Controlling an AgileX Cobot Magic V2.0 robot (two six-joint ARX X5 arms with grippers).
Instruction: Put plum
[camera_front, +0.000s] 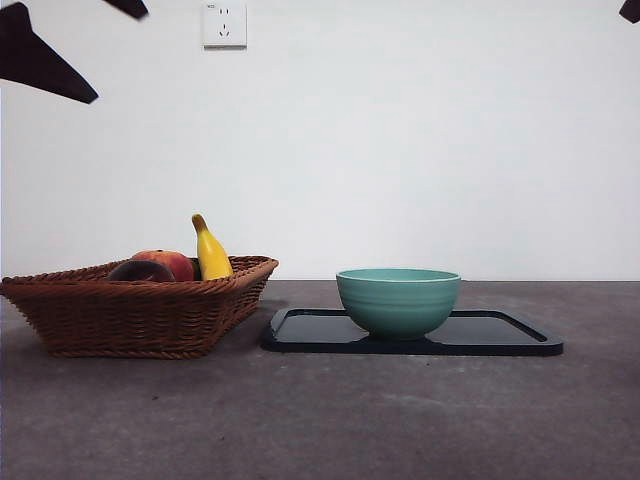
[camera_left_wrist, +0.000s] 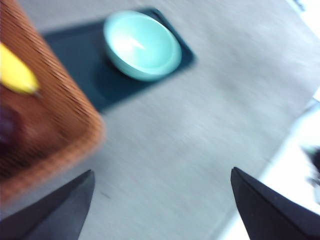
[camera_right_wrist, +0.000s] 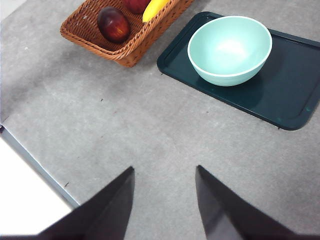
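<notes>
Left to right, the plum (camera_front: 140, 270) lies in the wicker basket (camera_front: 130, 315) beside the apple (camera_front: 168, 262) and banana (camera_front: 209, 250), ungrasped, so the reach is just starting: the left claw (camera_left_wrist: 160, 205), spread and empty, must descend onto it.

On the grey table (camera_front: 420, 420) I see a brown woven wicker basket (camera_front: 140, 310) holding a yellow banana (camera_front: 210, 255) and a red-orange apple (camera_front: 172, 262). Just beside it, a pale green ceramic bowl (camera_front: 398, 300) stands upright on a dark flat rectangular tray (camera_front: 500, 335).
</notes>
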